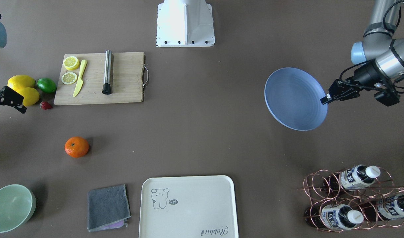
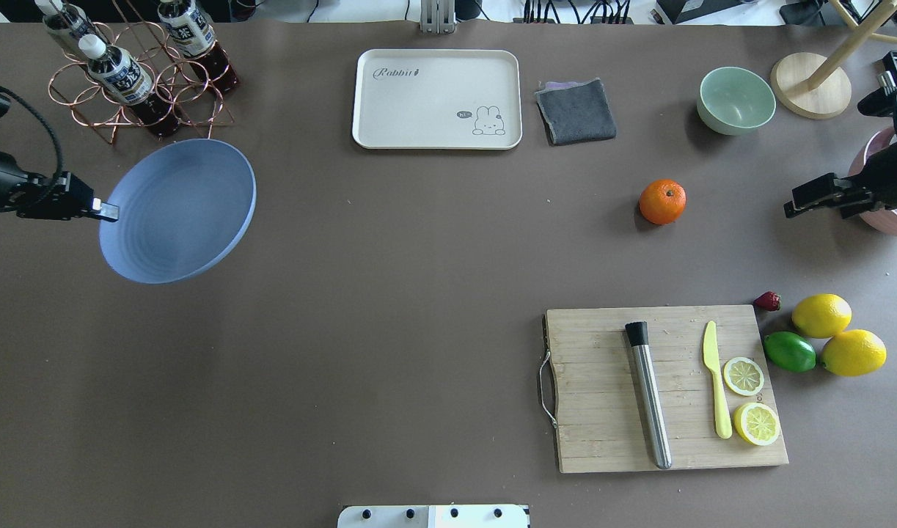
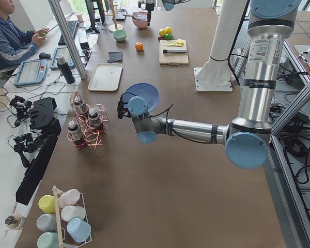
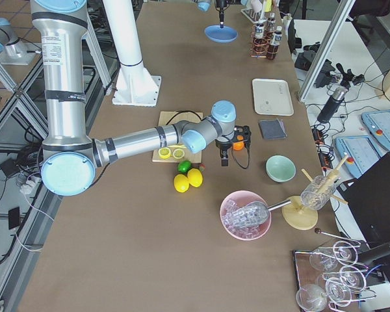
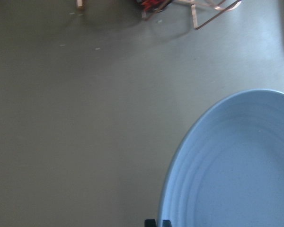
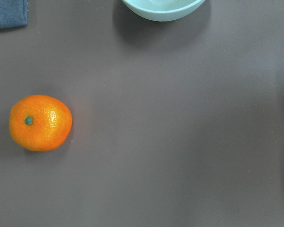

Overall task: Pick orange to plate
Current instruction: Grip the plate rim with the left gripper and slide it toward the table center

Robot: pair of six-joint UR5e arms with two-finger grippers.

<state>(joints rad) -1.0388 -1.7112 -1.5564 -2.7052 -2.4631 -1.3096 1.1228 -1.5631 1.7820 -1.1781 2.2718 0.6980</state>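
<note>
The small, round, bright-skinned orange point(image 2: 662, 202) sits untouched on the brown tabletop point(image 2: 419, 293), between a mint-green bowl point(image 2: 736, 99) and a wooden cutting board point(image 2: 602, 381). The robot's right end effector point(image 2: 791, 208) hovers well apart to one side, and its fingers are spread wide open. Far across the tabletop, the left end effector point(image 2: 105, 213) pinches the rim of the round, ringed periwinkle-blue plate point(image 2: 184, 213), holding it tilted and apparently raised. By this scene the pick has not begun: the fruit must yet be grasped and carried to the plate.
</note>
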